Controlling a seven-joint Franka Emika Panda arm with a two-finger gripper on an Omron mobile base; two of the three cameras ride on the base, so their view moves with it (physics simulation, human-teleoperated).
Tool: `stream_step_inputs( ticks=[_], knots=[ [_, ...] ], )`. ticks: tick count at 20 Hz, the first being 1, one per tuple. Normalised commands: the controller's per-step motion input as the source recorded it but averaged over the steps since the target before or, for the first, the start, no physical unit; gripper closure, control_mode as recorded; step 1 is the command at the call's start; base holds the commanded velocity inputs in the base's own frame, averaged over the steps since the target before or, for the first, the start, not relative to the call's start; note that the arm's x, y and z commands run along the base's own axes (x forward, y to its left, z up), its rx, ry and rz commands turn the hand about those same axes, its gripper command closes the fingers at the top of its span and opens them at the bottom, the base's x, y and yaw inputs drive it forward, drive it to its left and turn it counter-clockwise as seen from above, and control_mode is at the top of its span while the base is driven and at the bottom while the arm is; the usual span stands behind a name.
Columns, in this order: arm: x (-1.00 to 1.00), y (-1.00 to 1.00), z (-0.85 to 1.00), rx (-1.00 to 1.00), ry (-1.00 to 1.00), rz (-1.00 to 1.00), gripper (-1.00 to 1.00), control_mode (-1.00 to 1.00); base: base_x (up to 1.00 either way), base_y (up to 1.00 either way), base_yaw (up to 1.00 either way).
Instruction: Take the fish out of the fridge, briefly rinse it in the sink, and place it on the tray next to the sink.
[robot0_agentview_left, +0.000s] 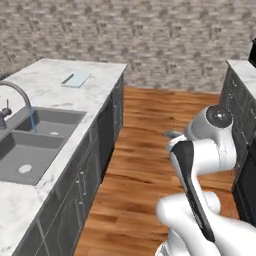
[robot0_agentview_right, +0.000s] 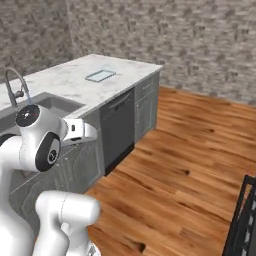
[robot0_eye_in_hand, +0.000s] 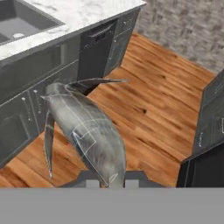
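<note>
Brick walls and a wooden floor (robot0_eye_in_hand: 148, 105) frame this kitchen, with a marble counter (robot0_agentview_left: 50, 80) running along one side. Clamped in the gripper (robot0_eye_in_hand: 109, 181) is the fish (robot0_eye_in_hand: 87, 127), its grey body reaching out ahead of the fingertips over the floor, head end farthest away. Up and to the gripper's left, set in the counter, lies the sink (robot0_agentview_left: 35, 145), where the faucet (robot0_agentview_left: 17, 97) looks to be running a thin stream. Beyond it on the counter sits the tray (robot0_agentview_left: 76, 79). The step in hand is likely carrying the fish to the basin. Doing it well means lifting clear of the counter edge first, keeping the grip firm, then lowering the fish under the stream.
</note>
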Motion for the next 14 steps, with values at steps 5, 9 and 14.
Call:
stream_step_inputs(
  ticks=[5, 9, 14],
  knots=[
    [0.00, 0.00, 0.00, 0.00, 0.00, 0.00, 1.00, 1.00, 0.93, -0.33, 0.47],
    [0.00, 0.00, 0.00, 0.00, 0.00, 0.00, 1.00, 1.00, 0.88, -0.32, 0.48],
    [0.00, 0.00, 0.00, 0.00, 0.00, 0.00, 1.00, 1.00, 0.67, -0.18, 0.58]
  ],
)
